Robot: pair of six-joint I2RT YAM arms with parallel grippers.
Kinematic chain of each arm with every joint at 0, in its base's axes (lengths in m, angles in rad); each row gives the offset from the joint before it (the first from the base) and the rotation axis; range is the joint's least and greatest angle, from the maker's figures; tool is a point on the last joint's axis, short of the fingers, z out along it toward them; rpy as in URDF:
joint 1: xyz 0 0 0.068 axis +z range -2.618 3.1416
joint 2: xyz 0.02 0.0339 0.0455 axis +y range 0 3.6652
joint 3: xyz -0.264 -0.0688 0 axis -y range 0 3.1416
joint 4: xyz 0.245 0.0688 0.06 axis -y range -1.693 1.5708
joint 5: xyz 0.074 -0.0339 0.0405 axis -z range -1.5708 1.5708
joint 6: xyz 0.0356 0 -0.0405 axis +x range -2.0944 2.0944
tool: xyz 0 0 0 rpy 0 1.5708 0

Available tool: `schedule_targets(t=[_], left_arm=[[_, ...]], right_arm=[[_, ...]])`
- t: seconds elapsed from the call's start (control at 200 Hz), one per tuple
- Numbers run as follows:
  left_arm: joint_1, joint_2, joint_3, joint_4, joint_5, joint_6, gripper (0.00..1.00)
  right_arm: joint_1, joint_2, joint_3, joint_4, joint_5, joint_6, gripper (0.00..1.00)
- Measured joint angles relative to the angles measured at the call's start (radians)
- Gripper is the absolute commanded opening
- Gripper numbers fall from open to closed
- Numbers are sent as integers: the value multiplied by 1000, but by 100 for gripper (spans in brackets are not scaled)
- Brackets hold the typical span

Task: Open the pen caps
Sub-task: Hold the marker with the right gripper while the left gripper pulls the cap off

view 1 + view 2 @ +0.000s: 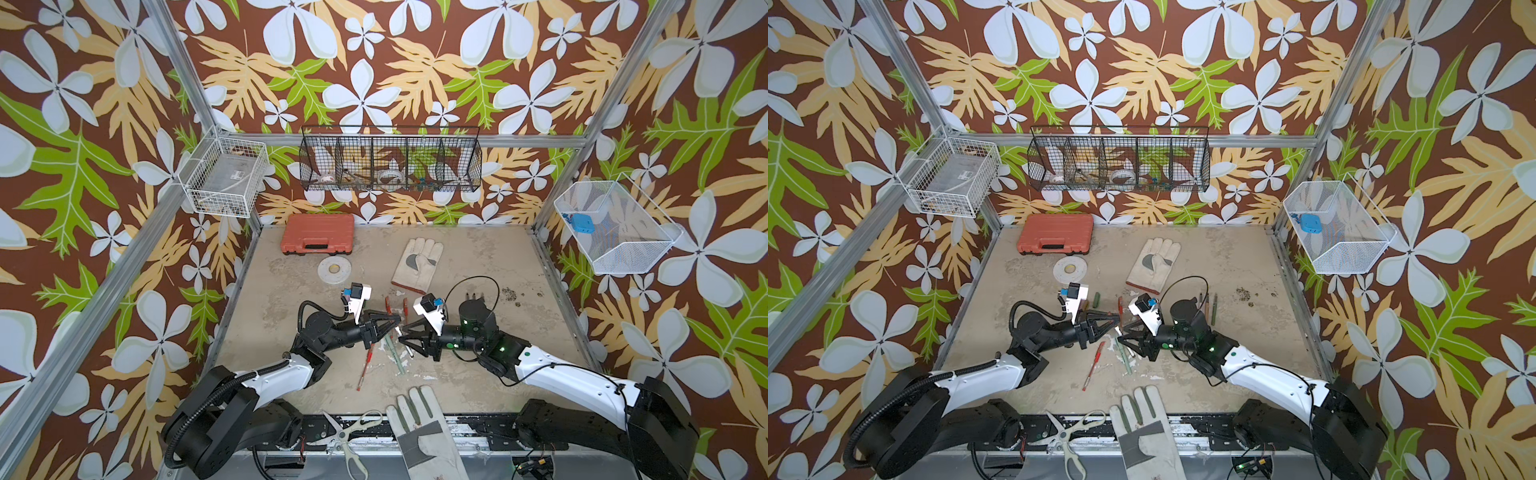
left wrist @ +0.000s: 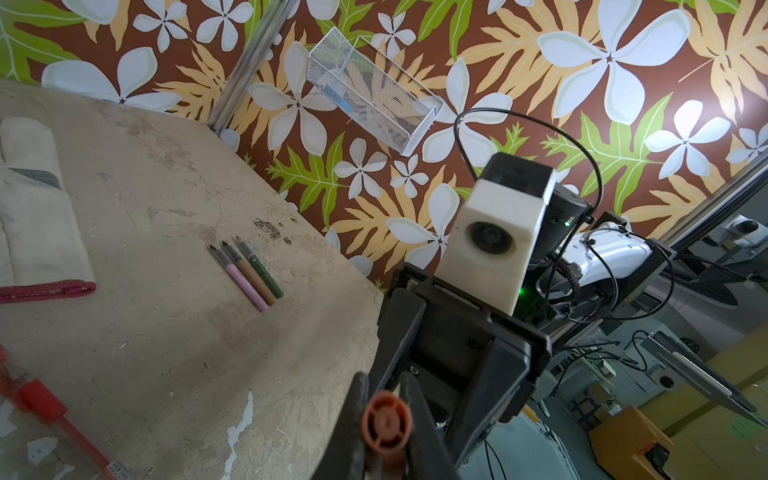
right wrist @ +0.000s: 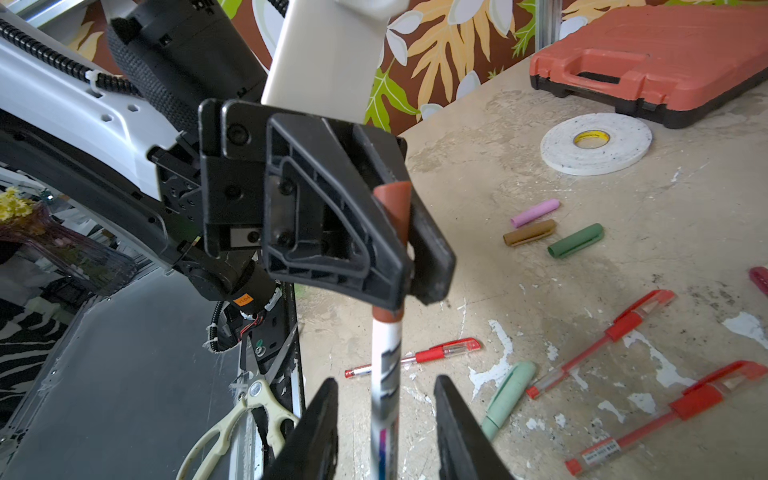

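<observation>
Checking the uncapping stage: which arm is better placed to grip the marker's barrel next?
Right: the right gripper, open, straddles the white marker; the left gripper is shut on the brown cap.

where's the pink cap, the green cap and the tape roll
pink cap (image 3: 535, 211): right wrist view, middle of the tube
green cap (image 3: 575, 242): right wrist view, middle of the tube
tape roll (image 3: 631, 141): right wrist view, white outer ring
</observation>
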Motion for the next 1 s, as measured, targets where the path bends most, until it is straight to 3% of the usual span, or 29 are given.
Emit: schedule_targets(t=[0.34, 0.475, 0.776, 1.001], left_arm=[[-7, 12, 8, -1, 31, 21, 0], [-9, 14, 9, 0, 38, 26, 0], [-9, 35, 11, 6, 31, 23, 0], [-10, -7, -10, -2, -15, 22, 0]], right_arm=[[0, 52, 16, 3, -62, 2, 15], [-1, 53, 14, 4, -68, 16, 0], [2, 52, 8, 3, -31, 18, 0], [98, 2, 3, -21, 196, -13, 0]])
